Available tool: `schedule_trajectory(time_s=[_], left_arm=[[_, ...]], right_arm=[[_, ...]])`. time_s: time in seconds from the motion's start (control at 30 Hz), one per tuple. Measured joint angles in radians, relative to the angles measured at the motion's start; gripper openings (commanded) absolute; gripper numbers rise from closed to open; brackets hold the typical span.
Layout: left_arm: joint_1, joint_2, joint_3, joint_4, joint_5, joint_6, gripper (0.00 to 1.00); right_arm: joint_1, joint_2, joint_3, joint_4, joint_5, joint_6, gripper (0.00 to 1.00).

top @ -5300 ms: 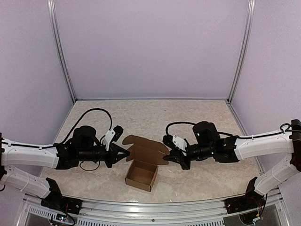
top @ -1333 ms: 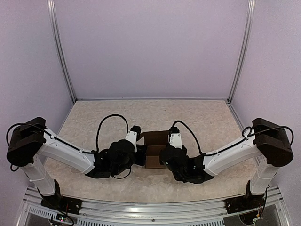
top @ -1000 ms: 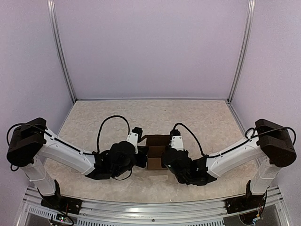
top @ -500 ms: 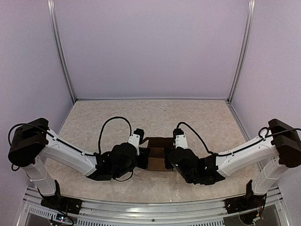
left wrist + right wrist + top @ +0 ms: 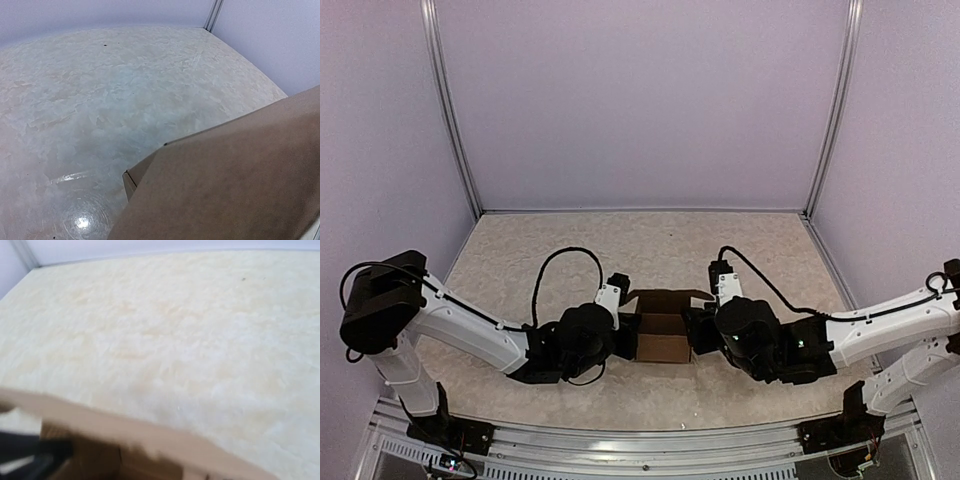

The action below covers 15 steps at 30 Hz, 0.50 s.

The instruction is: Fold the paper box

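The paper box is a small brown cardboard box standing on the table between my two arms, with a flap raised at its back. My left gripper presses against the box's left side. In the left wrist view a brown panel of the paper box fills the lower right and hides the fingers. My right gripper is at the box's right side, its fingers hidden under the wrist in the top view. The right wrist view is blurred and shows mostly the pale table, with the paper box's rim, its dark inside and a black gripper finger at the bottom.
The pale marbled table stretches behind the box to the lilac back wall. Metal corner posts stand at the back left and back right. Black cables loop above both wrists.
My right arm has drawn back to the right, from over the box to beside it. The box and my left gripper have shifted slightly right.
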Motion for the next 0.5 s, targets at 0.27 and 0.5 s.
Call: schedule_trajectory(time_s=[0.27,0.5], left_arm=[[-0.002,0.045,0.001,0.089,-0.003,0.089,0.00],[0.002,0.130,0.027,0.208,-0.026,0.175,0.00]], right_arm=[[0.000,-0.260,-0.084,-0.174,-0.148,-0.076,0.53],[-0.012,-0.454,-0.084,-0.314,-0.221,-0.168,0.43]])
